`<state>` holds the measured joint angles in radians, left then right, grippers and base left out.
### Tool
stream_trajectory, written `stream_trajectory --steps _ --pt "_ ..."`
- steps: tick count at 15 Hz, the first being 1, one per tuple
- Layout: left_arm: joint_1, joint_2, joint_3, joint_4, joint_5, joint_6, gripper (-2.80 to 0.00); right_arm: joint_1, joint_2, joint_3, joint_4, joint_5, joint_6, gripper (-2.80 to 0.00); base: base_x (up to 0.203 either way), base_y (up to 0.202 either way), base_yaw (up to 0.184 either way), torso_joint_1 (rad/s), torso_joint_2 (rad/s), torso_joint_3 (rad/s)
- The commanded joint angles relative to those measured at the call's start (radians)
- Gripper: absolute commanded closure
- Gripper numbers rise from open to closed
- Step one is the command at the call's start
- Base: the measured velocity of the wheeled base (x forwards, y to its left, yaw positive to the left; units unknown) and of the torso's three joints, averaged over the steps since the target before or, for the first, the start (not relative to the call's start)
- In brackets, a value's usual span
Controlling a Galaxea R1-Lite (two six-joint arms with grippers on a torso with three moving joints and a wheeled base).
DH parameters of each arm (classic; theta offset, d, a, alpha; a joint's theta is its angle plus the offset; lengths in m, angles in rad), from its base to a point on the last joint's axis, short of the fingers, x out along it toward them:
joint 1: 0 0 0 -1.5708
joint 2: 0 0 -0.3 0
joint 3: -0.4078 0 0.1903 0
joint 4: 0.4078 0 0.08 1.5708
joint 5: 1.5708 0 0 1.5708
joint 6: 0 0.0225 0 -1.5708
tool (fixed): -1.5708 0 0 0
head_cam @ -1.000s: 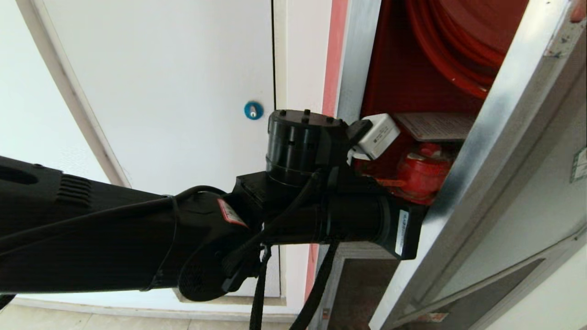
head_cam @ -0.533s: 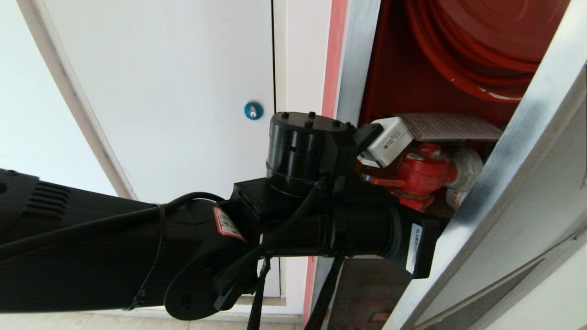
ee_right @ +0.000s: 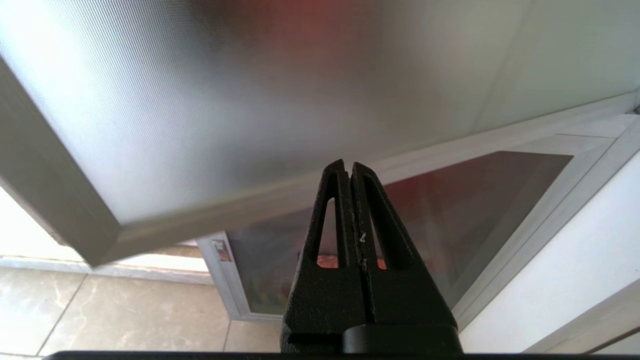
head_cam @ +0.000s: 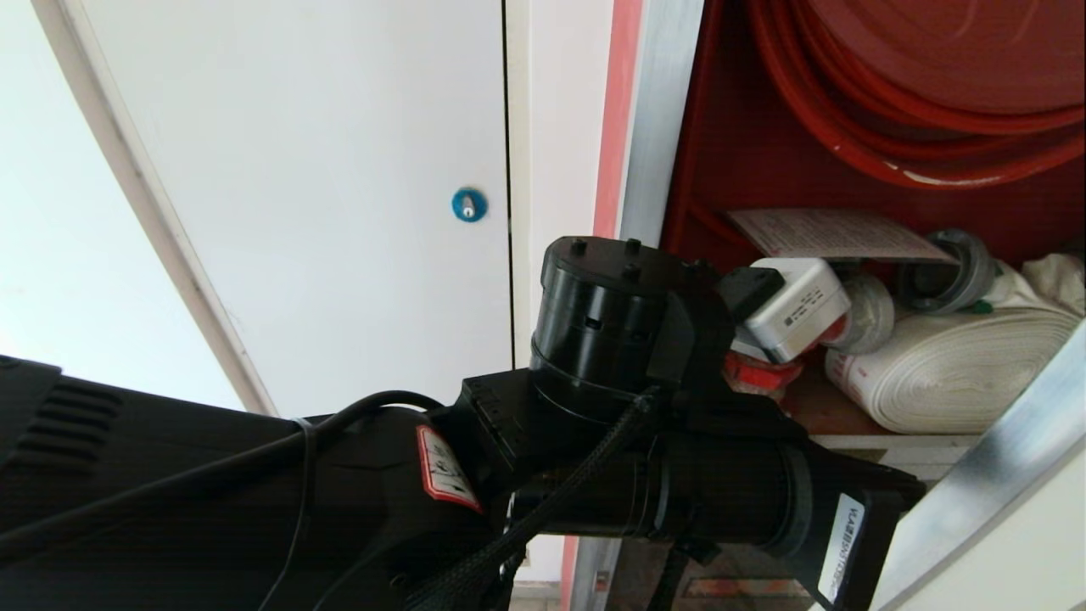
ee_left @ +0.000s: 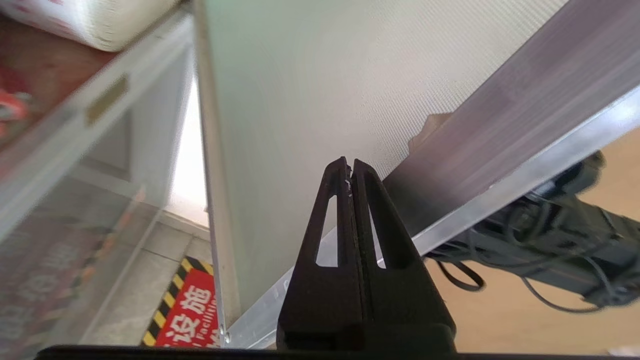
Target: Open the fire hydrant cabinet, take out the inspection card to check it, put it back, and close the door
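Cabinet: standing at 3 o'clock of the white panel.
Hose reel: hanging in the cabinet at 12 o'clock.
Inspection card: lying below the reel, above the valve.
Rolled hose: lying at 3 o'clock of the valve.
Door: swinging open at 4 o'clock.
Left arm: reaching before the cabinet frame.

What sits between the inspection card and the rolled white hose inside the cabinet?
In the head view, a grey metal hose coupling sits between the inspection card and the rolled white hose, just under the card's right end.
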<state>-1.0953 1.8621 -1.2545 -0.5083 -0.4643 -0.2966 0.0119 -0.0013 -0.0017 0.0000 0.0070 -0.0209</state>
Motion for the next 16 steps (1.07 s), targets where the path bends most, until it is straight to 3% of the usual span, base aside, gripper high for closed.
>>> stream_trajectory --steps 1,16 --pt "-0.019 0.002 0.004 -0.003 -0.003 -0.003 0.00 0.000 0.001 0.000 0.000 -0.001 -0.001 0.00 0.000 0.000 0.000 0.000 0.00 0.000" --pt "-0.161 0.029 0.009 0.002 0.003 -0.007 0.00 0.000 0.001 0.000 0.000 -0.001 0.001 0.00 0.000 0.000 0.000 0.000 0.00 0.000"
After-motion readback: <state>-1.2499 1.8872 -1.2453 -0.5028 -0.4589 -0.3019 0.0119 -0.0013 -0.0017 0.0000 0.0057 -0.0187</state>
